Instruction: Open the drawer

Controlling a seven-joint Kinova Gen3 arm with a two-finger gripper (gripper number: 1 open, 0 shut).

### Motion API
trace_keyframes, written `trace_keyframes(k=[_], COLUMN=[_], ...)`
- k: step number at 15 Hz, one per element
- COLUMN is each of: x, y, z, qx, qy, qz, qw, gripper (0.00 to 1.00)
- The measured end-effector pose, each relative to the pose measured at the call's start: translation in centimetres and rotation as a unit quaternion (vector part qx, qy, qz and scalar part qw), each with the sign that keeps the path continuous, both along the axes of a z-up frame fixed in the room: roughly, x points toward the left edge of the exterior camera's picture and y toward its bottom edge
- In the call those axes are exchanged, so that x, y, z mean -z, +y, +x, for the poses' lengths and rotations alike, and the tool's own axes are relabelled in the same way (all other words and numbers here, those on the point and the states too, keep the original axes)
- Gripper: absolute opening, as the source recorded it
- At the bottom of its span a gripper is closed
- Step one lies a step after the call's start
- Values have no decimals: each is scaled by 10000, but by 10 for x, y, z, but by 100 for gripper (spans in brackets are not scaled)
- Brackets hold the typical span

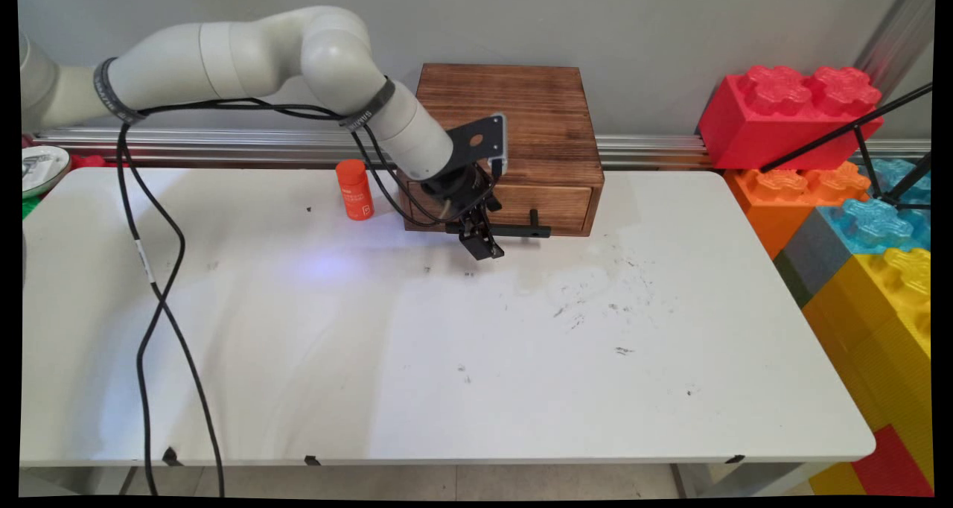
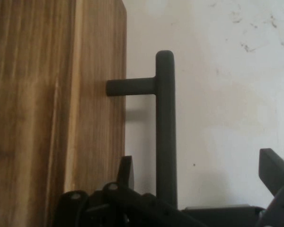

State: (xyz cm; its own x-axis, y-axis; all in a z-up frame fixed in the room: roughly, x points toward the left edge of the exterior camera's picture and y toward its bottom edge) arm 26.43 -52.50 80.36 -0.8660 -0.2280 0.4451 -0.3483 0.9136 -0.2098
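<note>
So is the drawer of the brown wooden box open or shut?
Shut: the drawer front sits flush in the brown wooden box; only its black bar handle stands out.

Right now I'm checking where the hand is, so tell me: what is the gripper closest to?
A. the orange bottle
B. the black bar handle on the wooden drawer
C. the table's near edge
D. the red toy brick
B. The gripper sits at the black handle on the wooden drawer box, with a finger on each side of the bar in the hand view; the orange bottle stands off to the side.

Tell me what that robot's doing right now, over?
Pincer open, fingers either side of the black drawer handle. Wooden drawer box shut. Orange bottle standing to one side, clear of the arm.
</note>
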Motion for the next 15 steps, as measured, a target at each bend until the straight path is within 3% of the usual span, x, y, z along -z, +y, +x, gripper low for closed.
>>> trace_keyframes(k=[15], x=[24], y=[0], z=[-12], qx=[-100], qy=[-71], qz=[41], qw=[9999], gripper=[100])
